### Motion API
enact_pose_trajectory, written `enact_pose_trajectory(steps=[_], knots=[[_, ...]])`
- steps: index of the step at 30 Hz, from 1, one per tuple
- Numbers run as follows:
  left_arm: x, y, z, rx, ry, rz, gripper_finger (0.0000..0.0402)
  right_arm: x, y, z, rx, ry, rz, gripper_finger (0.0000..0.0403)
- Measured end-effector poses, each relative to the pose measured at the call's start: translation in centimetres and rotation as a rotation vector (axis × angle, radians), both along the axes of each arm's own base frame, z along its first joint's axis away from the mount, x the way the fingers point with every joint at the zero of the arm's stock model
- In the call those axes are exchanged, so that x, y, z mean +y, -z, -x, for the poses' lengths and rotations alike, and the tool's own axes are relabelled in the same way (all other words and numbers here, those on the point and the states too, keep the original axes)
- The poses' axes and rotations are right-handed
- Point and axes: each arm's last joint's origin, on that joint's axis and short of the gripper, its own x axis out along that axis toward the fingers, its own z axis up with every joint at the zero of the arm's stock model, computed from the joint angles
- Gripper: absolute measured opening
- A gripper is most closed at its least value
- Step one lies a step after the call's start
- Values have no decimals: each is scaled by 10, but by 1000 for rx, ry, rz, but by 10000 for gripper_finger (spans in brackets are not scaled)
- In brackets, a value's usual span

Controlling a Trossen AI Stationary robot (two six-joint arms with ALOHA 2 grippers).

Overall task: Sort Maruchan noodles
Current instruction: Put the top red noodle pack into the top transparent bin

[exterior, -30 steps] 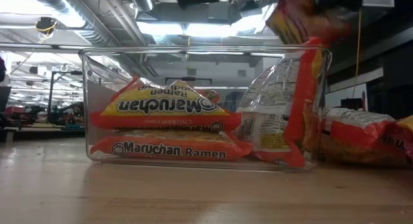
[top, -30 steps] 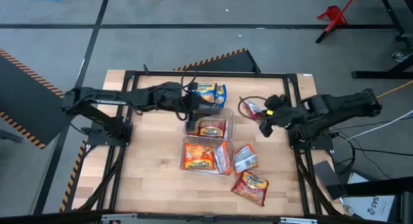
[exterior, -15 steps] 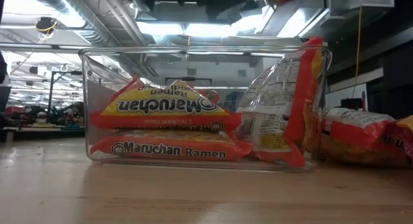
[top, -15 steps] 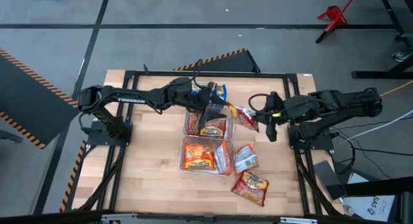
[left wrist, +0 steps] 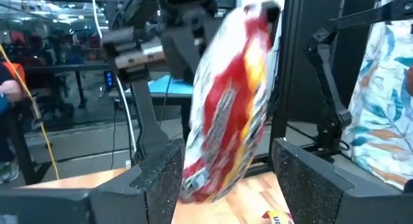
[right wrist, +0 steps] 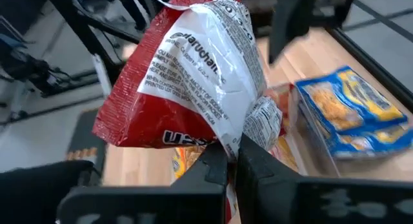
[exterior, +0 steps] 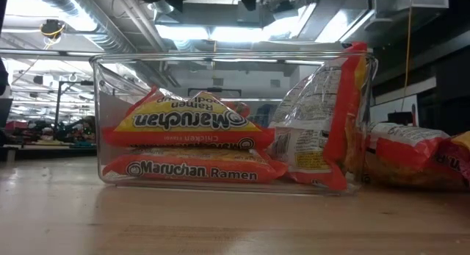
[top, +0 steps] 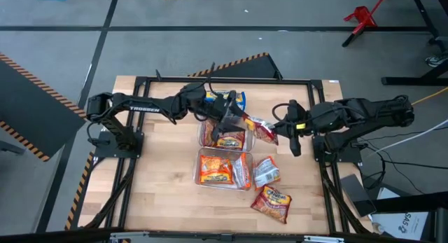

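Both arms are now meeting over the table centre, the right gripper (top: 275, 131) pinching a red packet (top: 262, 128) shut by its edge while the left gripper (top: 241, 121) is spreading its fingers around it from 9 o'clock. Sorting is looking partly done: orange packets (top: 215, 169) are sitting in the near bin (top: 198, 174), blue packets (top: 225, 99) are lying at 12 o'clock, and loose packets (top: 271, 199) are waiting at 5 o'clock.

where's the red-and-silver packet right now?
High view: the red-and-silver packet hangs above the table's middle right, pinched in the right gripper, between the left gripper's open fingers, beside the far bin.
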Motion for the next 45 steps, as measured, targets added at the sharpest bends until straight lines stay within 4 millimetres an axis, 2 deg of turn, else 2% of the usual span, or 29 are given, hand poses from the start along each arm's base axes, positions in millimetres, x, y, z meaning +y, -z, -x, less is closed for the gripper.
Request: enact_pose_trajectory(steps=[13, 20, 27, 33, 39, 45], knots=[[-11, 0, -4, -36, 22, -9, 228, 3, -5, -11, -74, -52, 32, 0], [-13, 7, -9, -25, 40, 10, 228, 6, 2, -21, -46, -58, 46, 0], [-17, 4, -9, -56, 48, -5, 223, 7, 5, -26, -36, -66, 74, 0], [-20, 5, -9, -58, 50, -20, 198, 7, 3, -27, -56, -65, 78, 0], [-21, 5, -10, -60, 38, -22, 154, 7, 3, -27, -55, -73, 95, 2], [-20, 5, -10, -51, 5, -6, 132, 7, 3, -26, -54, -81, 117, 38]])
